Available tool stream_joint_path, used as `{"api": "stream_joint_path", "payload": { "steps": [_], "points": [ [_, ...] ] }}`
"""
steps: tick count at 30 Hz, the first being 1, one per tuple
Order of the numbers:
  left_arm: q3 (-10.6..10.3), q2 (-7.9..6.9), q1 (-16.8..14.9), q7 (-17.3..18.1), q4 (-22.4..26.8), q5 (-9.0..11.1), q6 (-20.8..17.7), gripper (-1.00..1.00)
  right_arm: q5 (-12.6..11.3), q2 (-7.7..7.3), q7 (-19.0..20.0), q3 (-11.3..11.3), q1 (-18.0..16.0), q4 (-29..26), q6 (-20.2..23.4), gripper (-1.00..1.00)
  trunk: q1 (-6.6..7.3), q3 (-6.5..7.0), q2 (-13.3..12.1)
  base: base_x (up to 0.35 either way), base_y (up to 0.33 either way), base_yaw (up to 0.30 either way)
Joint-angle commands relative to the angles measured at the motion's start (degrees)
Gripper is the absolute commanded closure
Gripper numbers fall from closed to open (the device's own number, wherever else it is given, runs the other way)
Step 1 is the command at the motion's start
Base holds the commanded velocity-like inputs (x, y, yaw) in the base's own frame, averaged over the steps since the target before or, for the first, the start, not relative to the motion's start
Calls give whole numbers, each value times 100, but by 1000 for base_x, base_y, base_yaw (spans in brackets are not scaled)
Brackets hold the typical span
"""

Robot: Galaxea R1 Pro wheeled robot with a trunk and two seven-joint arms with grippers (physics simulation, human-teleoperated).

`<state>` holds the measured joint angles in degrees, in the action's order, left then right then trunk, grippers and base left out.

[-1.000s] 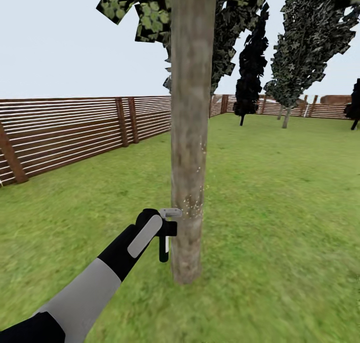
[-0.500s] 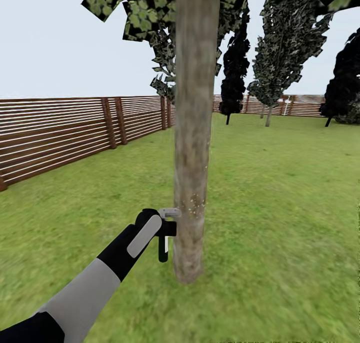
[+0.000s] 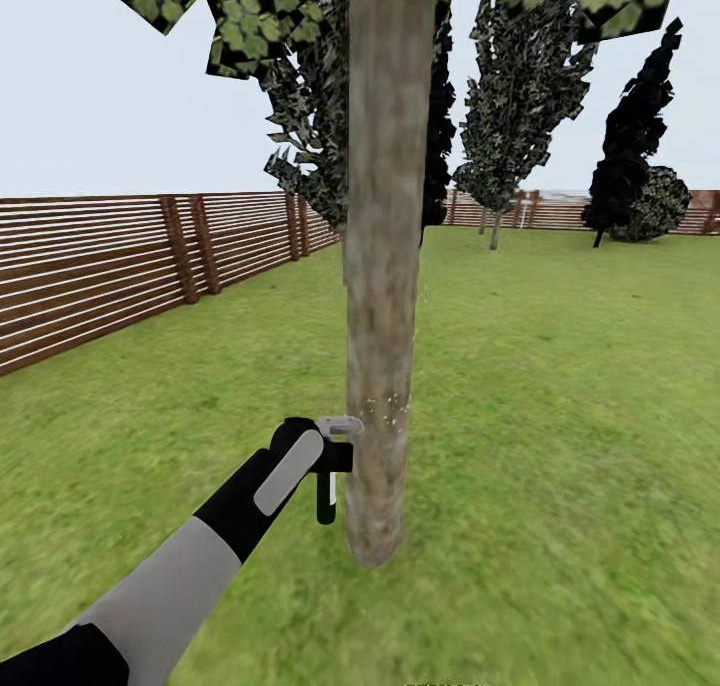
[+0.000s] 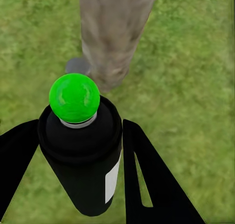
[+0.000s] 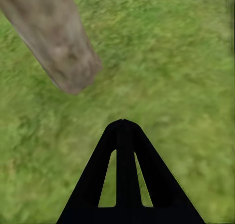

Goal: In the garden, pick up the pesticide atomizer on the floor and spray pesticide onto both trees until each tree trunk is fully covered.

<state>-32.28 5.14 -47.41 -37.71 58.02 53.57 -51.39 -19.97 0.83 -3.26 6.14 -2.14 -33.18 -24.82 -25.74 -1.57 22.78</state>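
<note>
A thick grey-brown tree trunk rises just ahead of me, its leafy crown at the top of the head view. My left gripper is shut on the pesticide atomizer, whose green head is close to the trunk's left side. White pesticide specks dot the bark beside the head. In the left wrist view the atomizer shows as a dark can with a green ball, held between black fingers, with the trunk behind. My right gripper is shut over grass beside the trunk's base.
Green lawn spreads all around. A brown slatted fence runs along the left and far side. Another mottled tree and a near-black conifer stand far off to the right, with a rounded bush by the fence.
The whole view has swung, so fence and far trees slid leftward in the picture. The left arm and atomizer keep their place beside the trunk. The specks on the bark stay a small patch.
</note>
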Motion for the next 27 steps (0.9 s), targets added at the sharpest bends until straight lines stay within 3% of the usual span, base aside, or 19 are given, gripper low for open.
{"api": "stream_joint_path", "payload": {
  "steps": [1, 23, 27],
  "points": [
    [-8, -4, -6, -61, 8, 59, -2, 100, -42, -4, -34, 37, -6, 2, -24, 100, -4, -14, 14, 0, 350, -246],
    [-19, -48, -6, -61, 54, 66, -4, 100, -42, -4, -34, 37, -6, 4, -24, 100, -4, -14, 14, 0, 350, -246],
    [-24, -48, -6, -62, 70, 60, -3, 100, -30, -4, -34, 44, -6, 8, -23, 100, -4, -14, 14, 0, 143, -100]
  ]
}}
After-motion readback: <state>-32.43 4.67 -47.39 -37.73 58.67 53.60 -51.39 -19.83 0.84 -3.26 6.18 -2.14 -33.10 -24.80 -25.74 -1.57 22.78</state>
